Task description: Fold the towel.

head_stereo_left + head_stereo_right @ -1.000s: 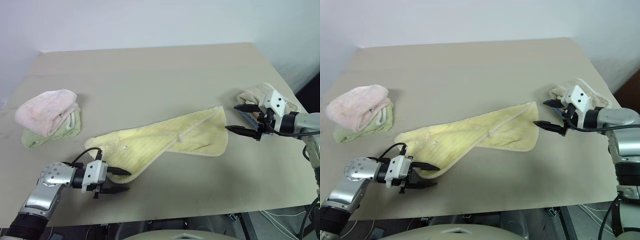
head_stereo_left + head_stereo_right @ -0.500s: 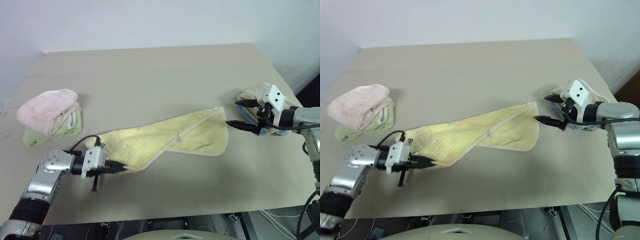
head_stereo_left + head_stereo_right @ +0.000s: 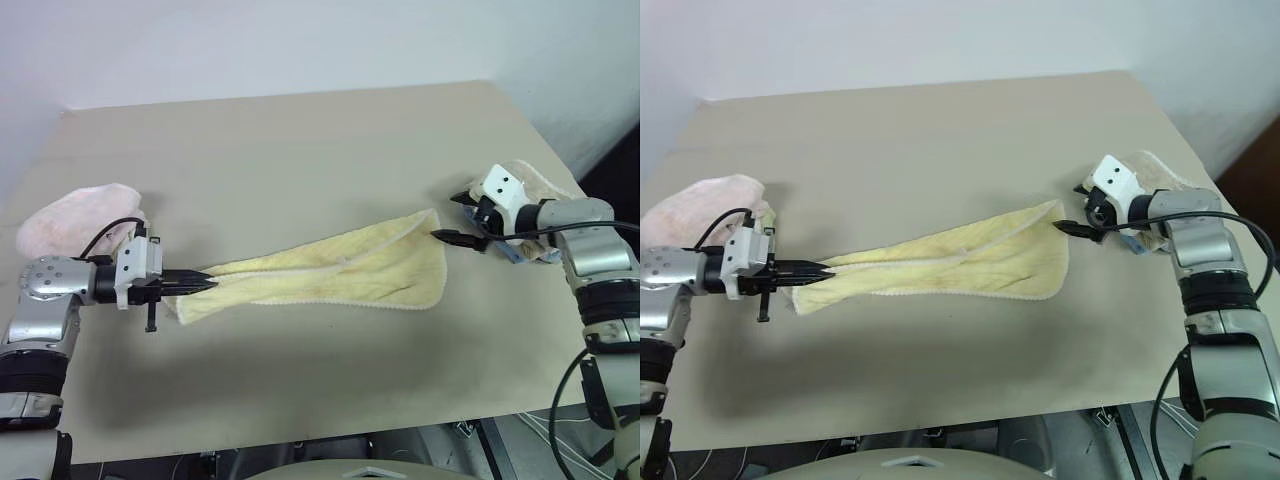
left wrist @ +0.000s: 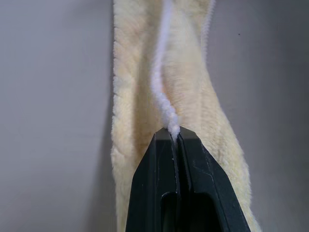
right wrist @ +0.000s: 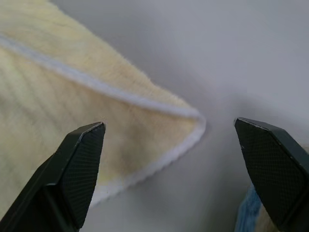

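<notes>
The pale yellow towel (image 3: 330, 275) lies stretched in a long band across the middle of the table. My left gripper (image 3: 205, 283) is shut on the towel's left end, pinching the whitish piped edge (image 4: 166, 108) between its fingertips and holding that end slightly off the table. My right gripper (image 3: 445, 217) stands open at the towel's far right corner (image 5: 190, 121), one finger on each side of the corner and not touching it.
A pink folded towel (image 3: 70, 215) sits at the table's left edge, just behind my left arm. A beige folded towel (image 3: 535, 185) lies at the right edge behind my right gripper. The tan table (image 3: 300, 140) has bare room at the back and along the front.
My left gripper closed on the towel's left end, then lifted it and drew it leftward, pulling the towel into a narrower band. My right gripper moved in to the right corner, staying open.
</notes>
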Robot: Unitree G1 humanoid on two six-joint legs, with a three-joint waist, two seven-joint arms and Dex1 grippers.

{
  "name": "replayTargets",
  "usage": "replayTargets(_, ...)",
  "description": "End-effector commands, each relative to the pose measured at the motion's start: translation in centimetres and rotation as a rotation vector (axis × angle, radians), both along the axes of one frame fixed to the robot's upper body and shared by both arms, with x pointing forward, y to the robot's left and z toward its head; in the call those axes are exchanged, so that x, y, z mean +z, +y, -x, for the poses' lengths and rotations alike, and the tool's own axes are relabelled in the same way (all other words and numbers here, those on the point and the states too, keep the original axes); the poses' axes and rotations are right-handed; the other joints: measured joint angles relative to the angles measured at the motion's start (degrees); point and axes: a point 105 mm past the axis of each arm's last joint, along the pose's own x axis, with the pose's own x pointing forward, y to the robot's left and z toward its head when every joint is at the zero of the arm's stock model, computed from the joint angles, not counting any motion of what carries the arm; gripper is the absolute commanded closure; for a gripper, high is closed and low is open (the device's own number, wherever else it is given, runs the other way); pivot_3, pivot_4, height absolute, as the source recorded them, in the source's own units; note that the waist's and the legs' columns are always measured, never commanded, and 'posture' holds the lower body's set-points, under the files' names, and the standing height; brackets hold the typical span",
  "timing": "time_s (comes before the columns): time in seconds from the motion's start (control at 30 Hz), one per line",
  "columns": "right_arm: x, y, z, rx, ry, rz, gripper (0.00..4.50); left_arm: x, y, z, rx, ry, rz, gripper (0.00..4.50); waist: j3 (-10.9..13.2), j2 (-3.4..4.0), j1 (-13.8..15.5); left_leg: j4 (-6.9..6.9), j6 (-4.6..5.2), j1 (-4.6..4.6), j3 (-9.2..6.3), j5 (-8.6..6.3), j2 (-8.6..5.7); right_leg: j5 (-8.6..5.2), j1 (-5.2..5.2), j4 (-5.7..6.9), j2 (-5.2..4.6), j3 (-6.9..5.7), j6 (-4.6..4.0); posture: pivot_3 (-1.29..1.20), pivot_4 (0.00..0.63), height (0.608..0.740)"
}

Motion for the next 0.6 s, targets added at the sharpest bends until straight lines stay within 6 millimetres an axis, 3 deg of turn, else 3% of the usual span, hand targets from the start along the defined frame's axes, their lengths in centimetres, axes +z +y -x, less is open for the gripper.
replayTargets(0.03,1.3,0.1,-1.1,0.002,-0.075,0.054,0.00,1.2,1.3,0.3,0.034,-0.038,0.001,4.47,0.0,0.01,0.0,0.00,0.00,0.00,0.00,0.00,-0.01,0.00,0.00,-0.01,0.00,0.00,0.00,0.00,0.150,0.728)
replayTargets(0.23,1.3,0.7,-2.7,-0.010,-0.110,0.099,0.00,1.9,2.5,0.5,0.077,-0.054,0.004,4.47,0.0,0.01,0.0,0.01,-0.01,0.01,-0.02,0.00,-0.04,0.00,0.00,0.00,0.03,-0.01,0.00,0.00,0.150,0.728)
replayTargets(0.6,2.0,2.9,-4.3,0.025,-0.124,0.090,0.00,2.3,1.9,0.3,0.083,-0.075,0.012,4.47,0.0,0.03,-0.1,-0.03,-0.01,0.01,-0.02,0.01,-0.06,0.01,-0.02,0.05,0.05,-0.01,0.00,0.00,0.150,0.728)
